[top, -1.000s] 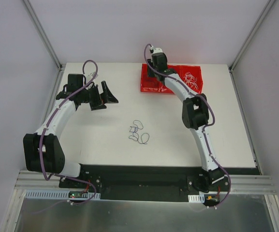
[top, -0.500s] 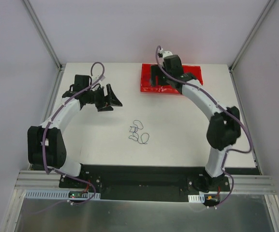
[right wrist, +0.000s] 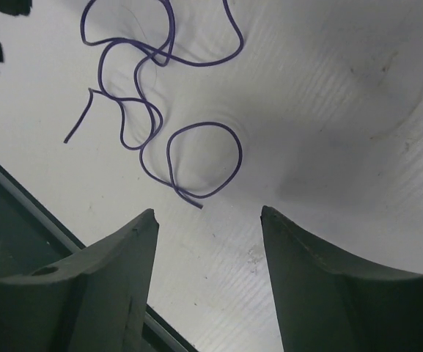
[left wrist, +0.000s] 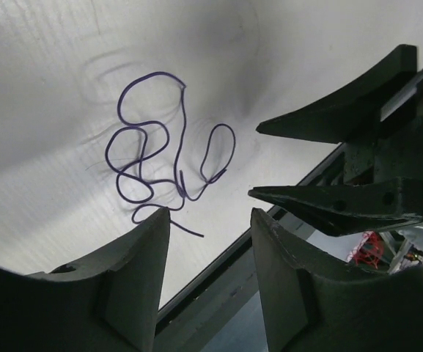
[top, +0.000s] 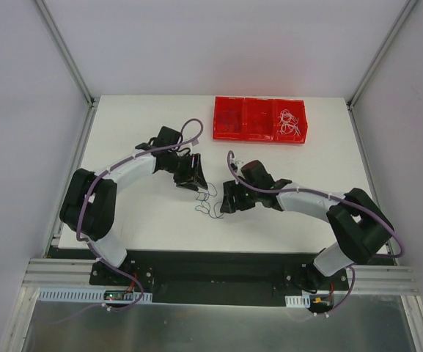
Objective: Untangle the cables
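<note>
I bracket the purple cable (top: pixel 210 203) from both sides.
My left gripper (left wrist: pixel 210 214) and right gripper (right wrist: pixel 208 213) sit low on opposite sides of the curled strand lying on the table (top: pixel 284 165). Each has its jaws partly apart and empty, placed, I judge, so each can take a separate loop. White cables (top: pixel 290 121) rest in the right compartment of the red tray (top: pixel 259 138).

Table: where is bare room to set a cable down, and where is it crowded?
Bare: the table left of the red bin, and the stretch between the bin and the right arm. Crowded: the middle, where the left gripper and right gripper flank the purple cable.
</note>
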Available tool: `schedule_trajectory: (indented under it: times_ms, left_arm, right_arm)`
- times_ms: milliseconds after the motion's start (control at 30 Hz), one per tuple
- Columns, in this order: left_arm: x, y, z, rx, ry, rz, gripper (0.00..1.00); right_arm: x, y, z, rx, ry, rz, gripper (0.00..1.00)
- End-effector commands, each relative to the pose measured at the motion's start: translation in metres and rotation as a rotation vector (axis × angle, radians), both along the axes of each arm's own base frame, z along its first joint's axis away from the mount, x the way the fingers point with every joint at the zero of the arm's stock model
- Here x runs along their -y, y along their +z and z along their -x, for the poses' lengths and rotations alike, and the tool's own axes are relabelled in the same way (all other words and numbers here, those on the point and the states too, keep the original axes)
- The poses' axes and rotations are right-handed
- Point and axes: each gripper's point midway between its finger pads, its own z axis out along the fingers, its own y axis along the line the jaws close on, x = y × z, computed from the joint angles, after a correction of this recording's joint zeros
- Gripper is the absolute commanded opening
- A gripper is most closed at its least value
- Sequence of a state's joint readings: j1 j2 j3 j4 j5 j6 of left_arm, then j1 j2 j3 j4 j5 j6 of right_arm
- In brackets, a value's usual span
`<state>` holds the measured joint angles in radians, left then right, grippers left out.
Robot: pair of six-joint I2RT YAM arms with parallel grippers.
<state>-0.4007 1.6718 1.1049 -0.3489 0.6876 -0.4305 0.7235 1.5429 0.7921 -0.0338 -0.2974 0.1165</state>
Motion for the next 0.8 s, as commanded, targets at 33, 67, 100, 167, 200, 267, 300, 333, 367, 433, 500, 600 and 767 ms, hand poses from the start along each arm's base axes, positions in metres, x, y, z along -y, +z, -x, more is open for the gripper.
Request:
schedule_trajectory:
  times_ms: [33, 67, 100, 167, 200, 267, 300, 333, 367, 433, 500, 600, 767]
  left_arm:
    - [-0.016, -0.028, 0.005, 0.009, 0.073, -0.164, 0.47]
    - [-0.018, -0.029, 0.006, 0.022, 0.079, -0.182, 0.47]
    - [-0.020, -0.030, 0.007, 0.034, 0.083, -0.199, 0.47]
    - [-0.021, -0.034, 0.008, 0.035, 0.083, -0.214, 0.46]
    - [-0.021, -0.036, 0.008, 0.029, 0.084, -0.217, 0.46]
    - [-0.018, -0.038, 0.009, 0.023, 0.081, -0.211, 0.45]
    - [-0.016, -0.040, 0.008, 0.025, 0.080, -0.214, 0.45]
    - [-0.015, -0.041, 0.007, 0.032, 0.083, -0.216, 0.45]
    - [-0.015, -0.043, 0.006, 0.032, 0.087, -0.220, 0.45]
    - [-0.014, -0.048, 0.004, 0.025, 0.092, -0.229, 0.44]
    - [-0.012, -0.049, -0.001, 0.023, 0.099, -0.230, 0.41]
    - [-0.011, -0.052, -0.007, 0.031, 0.108, -0.239, 0.31]
    - [-0.020, -0.053, -0.014, 0.072, 0.140, -0.289, 0.13]
  right_arm:
    - [-0.018, 0.017, -0.012, 0.026, -0.132, -0.135, 0.61]
    - [-0.015, 0.010, -0.012, 0.014, -0.161, -0.119, 0.60]
    - [-0.014, 0.006, -0.012, 0.004, -0.183, -0.115, 0.58]
    - [-0.016, -0.002, -0.012, -0.031, -0.221, -0.115, 0.52]
    - [-0.017, -0.006, -0.013, -0.046, -0.242, -0.113, 0.50]
    - [-0.020, -0.012, -0.016, -0.061, -0.271, -0.110, 0.49]
    - [-0.021, -0.015, -0.018, -0.063, -0.286, -0.108, 0.49]
    - [-0.020, -0.017, -0.021, -0.063, -0.305, -0.103, 0.48]
    - [-0.020, -0.020, -0.022, -0.069, -0.321, -0.098, 0.46]
    - [-0.018, -0.024, -0.026, -0.068, -0.353, -0.085, 0.42]
    - [-0.015, -0.028, -0.028, -0.059, -0.371, -0.075, 0.38]
    - [-0.007, -0.035, -0.033, -0.033, -0.408, -0.043, 0.29]
    - [0.007, -0.032, -0.042, 0.048, -0.446, -0.003, 0.04]
